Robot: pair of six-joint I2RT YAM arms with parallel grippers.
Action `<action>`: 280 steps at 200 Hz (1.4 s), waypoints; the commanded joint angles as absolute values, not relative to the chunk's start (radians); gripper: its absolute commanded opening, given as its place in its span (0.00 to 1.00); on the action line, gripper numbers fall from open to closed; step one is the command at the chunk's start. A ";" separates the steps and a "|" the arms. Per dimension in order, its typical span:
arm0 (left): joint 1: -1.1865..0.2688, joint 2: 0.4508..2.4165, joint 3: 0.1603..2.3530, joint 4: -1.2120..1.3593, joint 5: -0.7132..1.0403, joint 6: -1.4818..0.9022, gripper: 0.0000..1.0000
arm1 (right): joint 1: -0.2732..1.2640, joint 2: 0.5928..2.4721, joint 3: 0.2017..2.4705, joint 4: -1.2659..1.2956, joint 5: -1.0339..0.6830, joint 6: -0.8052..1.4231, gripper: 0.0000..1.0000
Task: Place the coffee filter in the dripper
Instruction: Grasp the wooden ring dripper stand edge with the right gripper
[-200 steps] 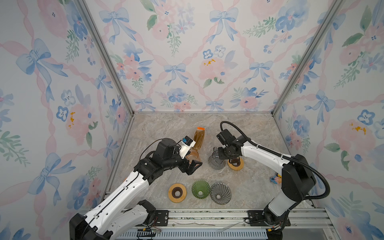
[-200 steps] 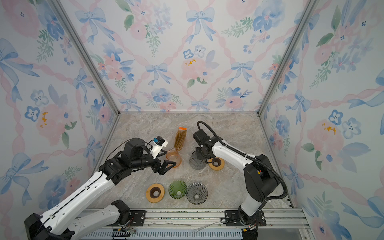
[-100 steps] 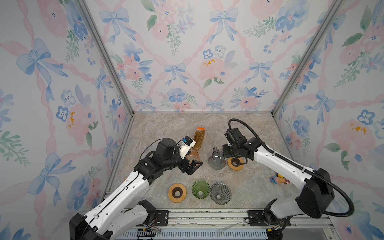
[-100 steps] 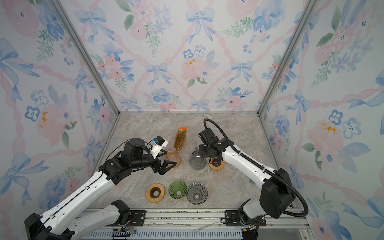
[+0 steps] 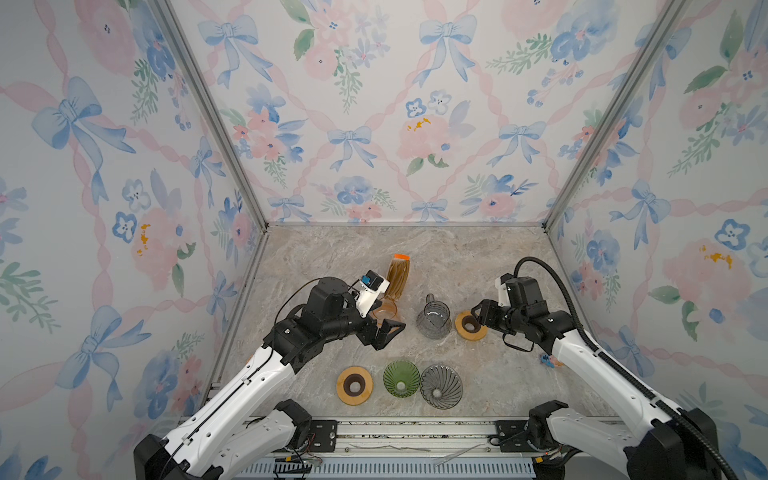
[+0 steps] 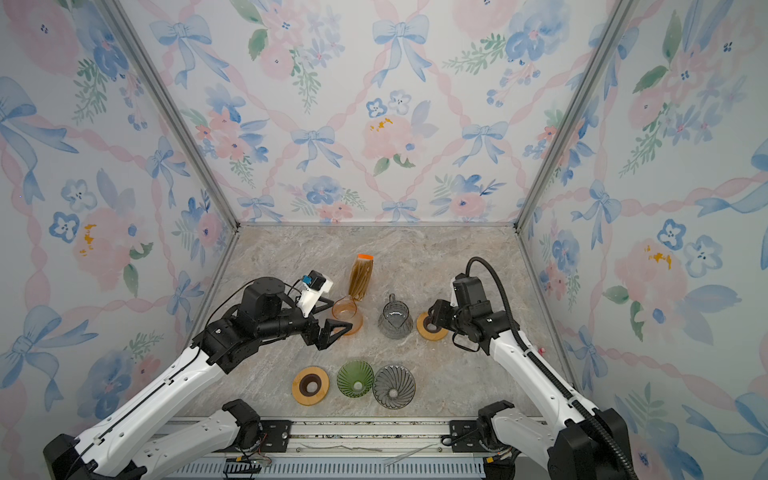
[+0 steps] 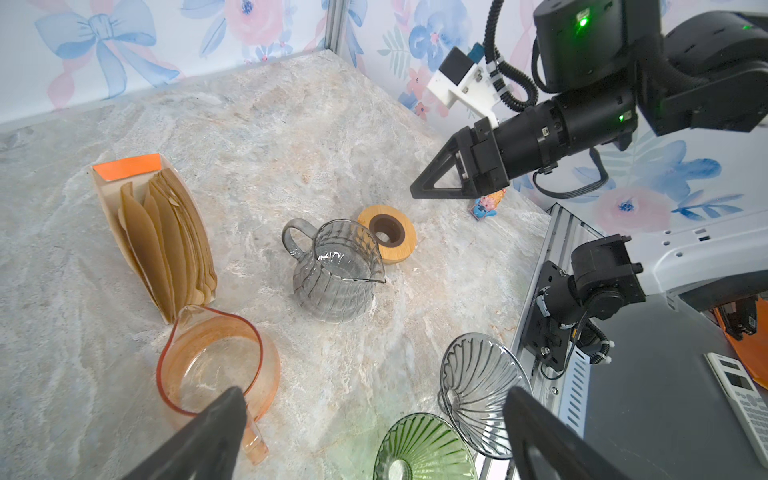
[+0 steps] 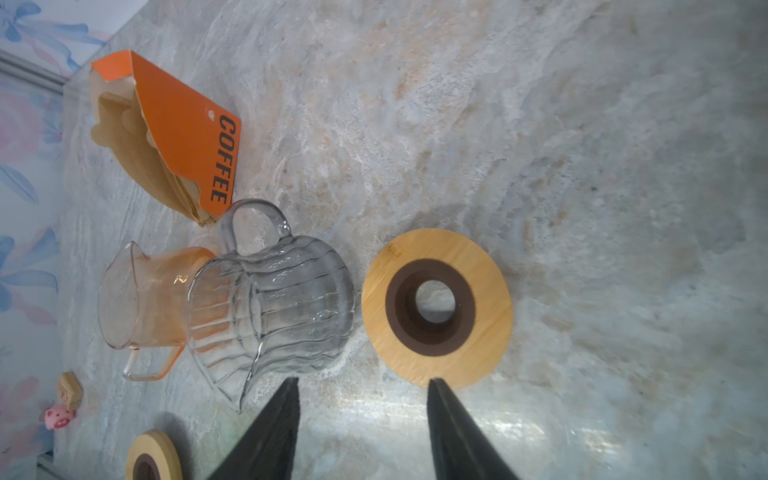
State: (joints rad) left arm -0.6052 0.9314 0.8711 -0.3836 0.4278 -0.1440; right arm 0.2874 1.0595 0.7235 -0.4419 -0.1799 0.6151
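Observation:
Brown paper coffee filters (image 5: 398,277) stand in an open orange box (image 8: 178,133) at mid-table. Two empty glass drippers sit near the front edge, a green one (image 5: 400,379) and a grey one (image 5: 441,386). My left gripper (image 5: 388,334) hovers open with nothing in it, in front of an orange carafe (image 7: 212,365) and behind the drippers (image 7: 478,382). My right gripper (image 5: 478,313) is open and empty too, low beside a wooden ring (image 8: 486,299), just right of the grey carafe (image 8: 282,299).
A second wooden ring (image 5: 354,385) lies left of the green dripper (image 6: 354,378). A small toy (image 5: 548,361) sits by the right wall, and two more (image 8: 62,403) show in the right wrist view. The metal rail (image 5: 415,428) runs along the front edge.
My right gripper has drawn back to the right, away from the grey carafe, and its jaws have opened. The left arm has not moved.

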 commanded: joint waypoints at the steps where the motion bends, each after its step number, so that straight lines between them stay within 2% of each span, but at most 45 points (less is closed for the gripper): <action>1: -0.597 0.939 0.864 -0.351 0.460 -0.166 0.98 | 0.196 1.019 0.647 -0.347 -0.358 0.666 0.54; 28: -0.598 0.953 0.864 -0.348 0.470 -0.169 0.98 | 0.095 0.995 0.562 -0.293 -0.458 0.679 0.53; 89: -0.596 0.960 0.857 -0.341 0.475 -0.175 0.98 | -0.003 1.021 0.430 -0.169 -0.533 0.713 0.55; 280: -0.595 0.959 0.854 -0.341 0.474 -0.175 0.98 | -0.038 1.289 0.323 0.201 -0.607 0.795 0.56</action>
